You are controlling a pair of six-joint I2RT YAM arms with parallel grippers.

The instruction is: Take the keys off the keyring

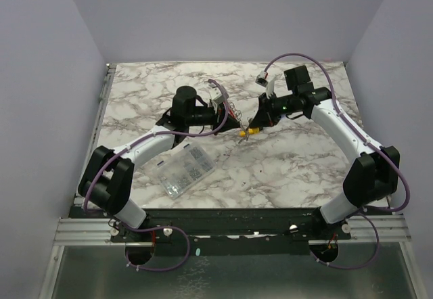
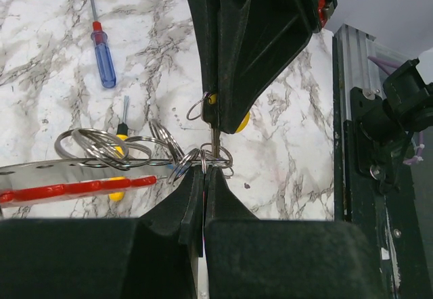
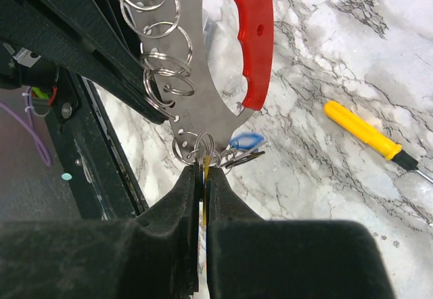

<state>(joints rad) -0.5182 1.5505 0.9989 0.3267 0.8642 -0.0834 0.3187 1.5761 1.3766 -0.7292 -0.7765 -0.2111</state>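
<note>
The keyring is a grey metal plate (image 3: 203,62) with a red curved band (image 3: 254,35) and several split rings, held in the air between both grippers. My left gripper (image 2: 203,172) is shut on a split ring at the plate's end, and the red band (image 2: 74,189) runs off to its left. My right gripper (image 3: 203,170) is shut on a yellow-tagged key (image 3: 206,167) that hangs from the same cluster of rings. A blue-tagged key (image 3: 245,140) and a dark one hang free beside it. In the top view the grippers (image 1: 237,118) (image 1: 256,124) meet at mid-table, with the yellow screwdriver handle below them.
A blue-and-red screwdriver (image 2: 103,54) and a yellow-handled screwdriver (image 3: 362,131) lie on the marble table under the keyring. A clear compartment box (image 1: 184,169) sits near the left arm. The table's metal rail (image 2: 345,109) runs along one side.
</note>
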